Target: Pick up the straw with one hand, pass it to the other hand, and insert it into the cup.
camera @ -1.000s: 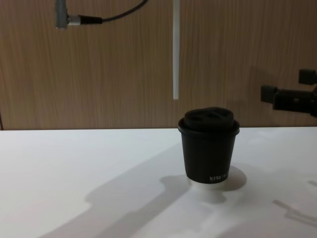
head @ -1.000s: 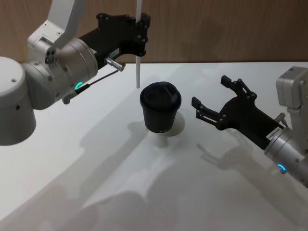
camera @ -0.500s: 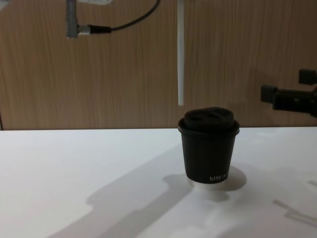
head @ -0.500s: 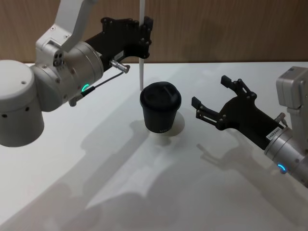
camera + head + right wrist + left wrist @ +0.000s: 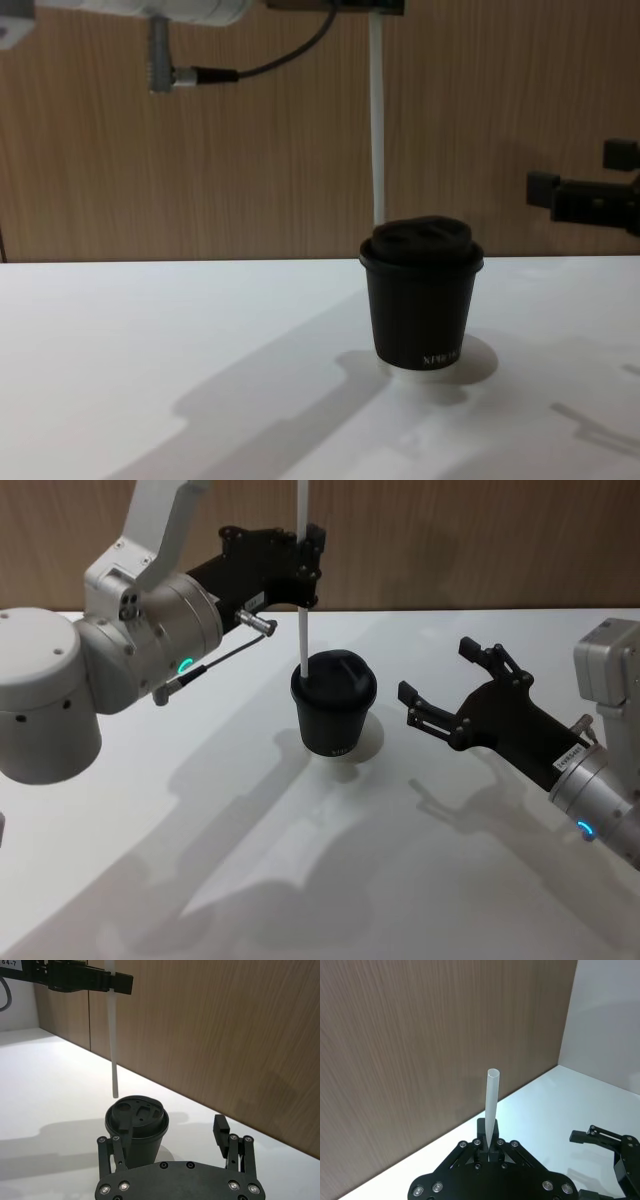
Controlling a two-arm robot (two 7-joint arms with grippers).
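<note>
The white straw [image 5: 302, 630] hangs upright, with my left gripper [image 5: 309, 566] shut on its upper part. Its lower end sits just above the left rim of the black cup's [image 5: 333, 716] domed lid. From the side, the straw [image 5: 377, 120] ends close over the lid of the cup [image 5: 420, 300]. The left wrist view shows the straw [image 5: 491, 1105] rising from between the closed fingers [image 5: 481, 1135]. My right gripper [image 5: 436, 670] stands open to the right of the cup, a little apart from it. Its wrist view shows the cup [image 5: 136, 1125], the straw [image 5: 113, 1045] and the left gripper [image 5: 110, 982].
The white table [image 5: 420, 880] stretches wide around the cup. A wood-panelled wall [image 5: 200, 160] stands behind the table's far edge. A thin black cable [image 5: 290, 50] hangs from the left arm.
My left gripper has carried the straw to the right and down, from behind and left of the cup to just over the lid's edge. The right arm has not moved.
</note>
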